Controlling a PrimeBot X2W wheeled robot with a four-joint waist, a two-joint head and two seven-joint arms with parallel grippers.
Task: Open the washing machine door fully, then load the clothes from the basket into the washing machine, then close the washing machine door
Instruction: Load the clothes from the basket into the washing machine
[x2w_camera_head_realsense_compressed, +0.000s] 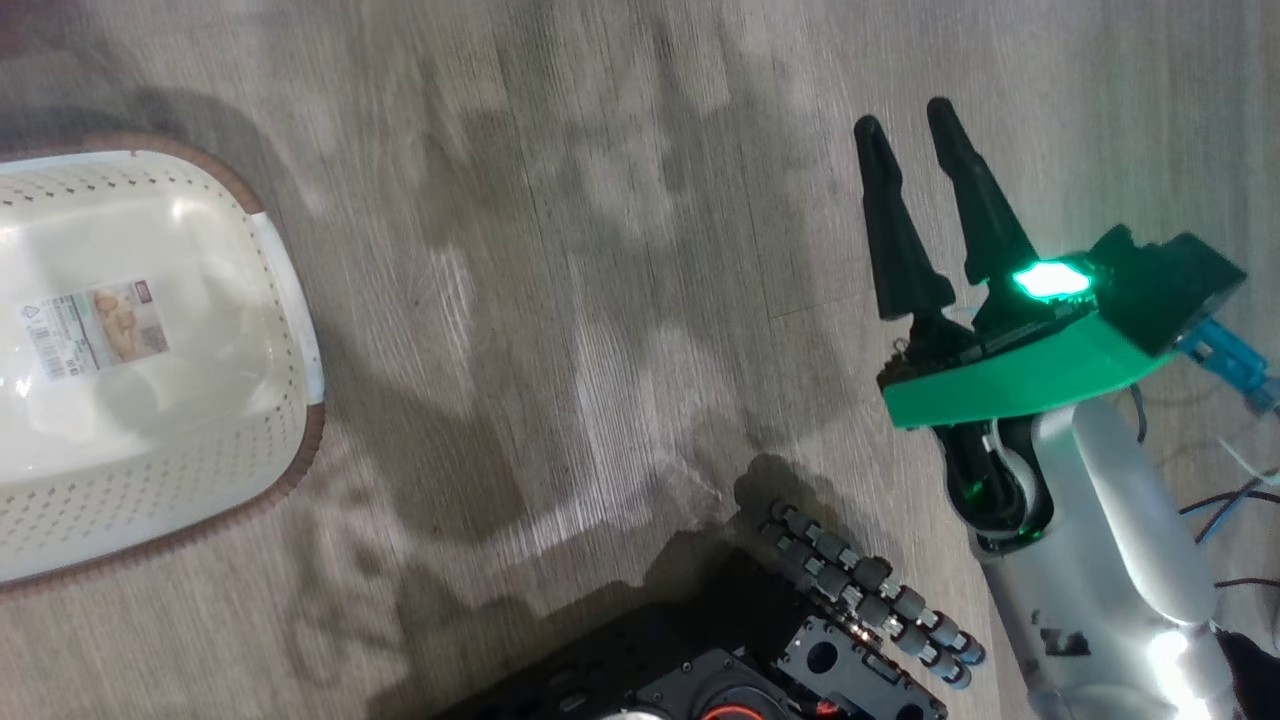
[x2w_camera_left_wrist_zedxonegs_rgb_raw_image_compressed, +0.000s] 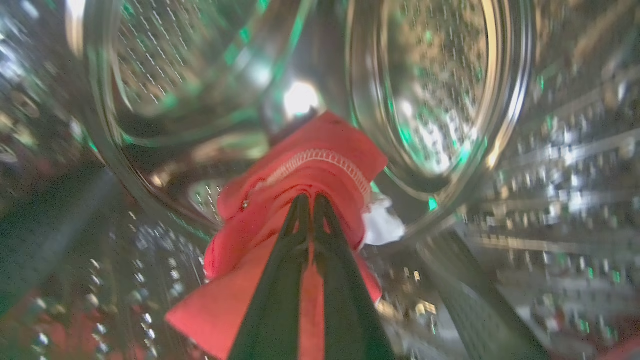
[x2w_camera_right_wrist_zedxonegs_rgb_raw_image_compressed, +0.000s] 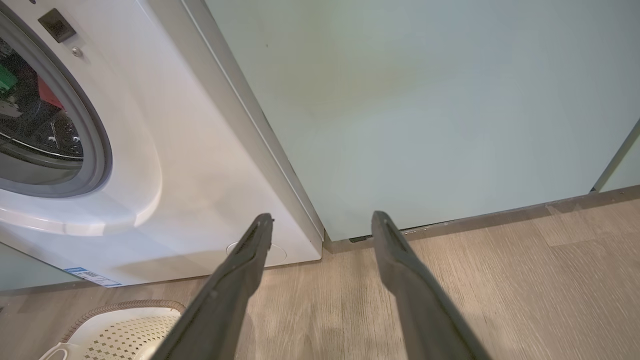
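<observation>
Basket (x2w_camera_head_realsense_compressed: 290, 295) sits at the left of the head view on the wood floor (x2w_camera_head_realsense_compressed: 600, 300), its cream hollow holding nothing but a paper label (x2w_camera_head_realsense_compressed: 95, 330). The right gripper (x2w_camera_head_realsense_compressed: 905, 118) hangs over bare boards at the right. Its 2 dark fingers (x2w_camera_head_realsense_compressed: 900, 250) are parted and hold nothing, and a green light (x2w_camera_head_realsense_compressed: 1048, 280) glows at its wrist.

In the left wrist view the left gripper (x2w_camera_left_wrist_zedxonegs_rgb_raw_image_compressed: 310, 200) is deep in the steel drum (x2w_camera_left_wrist_zedxonegs_rgb_raw_image_compressed: 440, 100), jaws pinched tight on the clothes (x2w_camera_left_wrist_zedxonegs_rgb_raw_image_compressed: 320, 150). The red garment is bunched at the fingertips just below a stitched hem, with a small white part (x2w_camera_left_wrist_zedxonegs_rgb_raw_image_compressed: 382, 227) peeking out at 1 side. Its long axis runs along the fingers, from the hem at the far end to a loose flap trailing back toward the wrist at the lower left of that view.

The right wrist view looks past spread, empty fingers at the white washing machine (x2w_camera_right_wrist_zedxonegs_rgb_raw_image_compressed: 190, 150), which stands beside a pale teal cabinet (x2w_camera_right_wrist_zedxonegs_rgb_raw_image_compressed: 425, 100). A patch of red shows through the mouth inside the grey seal (x2w_camera_right_wrist_zedxonegs_rgb_raw_image_compressed: 97, 130), and a corner of the basket lies on the floor below.

Risk lies, I judge, in the letting go. Dropped too near the mouth, the trailing flap could drape over the seal and be trapped when the machine is shut. Fabric might also cling to the fingers and ride back out as the arm withdraws.
</observation>
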